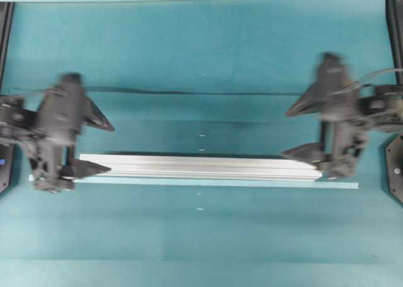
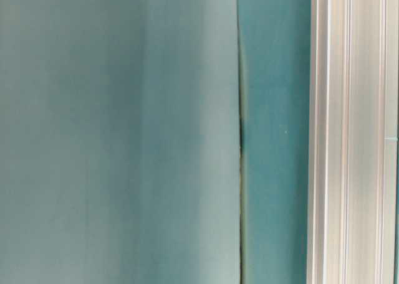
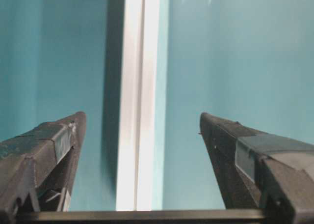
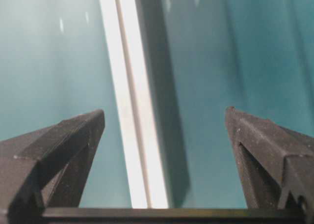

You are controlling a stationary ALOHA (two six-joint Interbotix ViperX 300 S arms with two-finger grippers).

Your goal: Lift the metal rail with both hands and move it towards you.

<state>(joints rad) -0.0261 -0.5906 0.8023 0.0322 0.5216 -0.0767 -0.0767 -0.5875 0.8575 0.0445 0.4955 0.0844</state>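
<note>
We are finding the long grooved silver aluminium rail [image 1: 198, 166] lying ungrasped on the teal surface [image 1: 201, 48], frame centre; left pincer [image 1: 94, 142] and right pincer [image 1: 302, 129] are gaping wide, empty; lifting remains.

Left claw [image 1: 99, 145] and right claw [image 1: 301, 131]: matte black, triangular tapering fingers, boxy black wrist housings; thin cable loops at right wrist, upper right.

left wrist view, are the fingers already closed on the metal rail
No, the left gripper stands wide open, with teal table showing between each finger and the metal rail.
</note>
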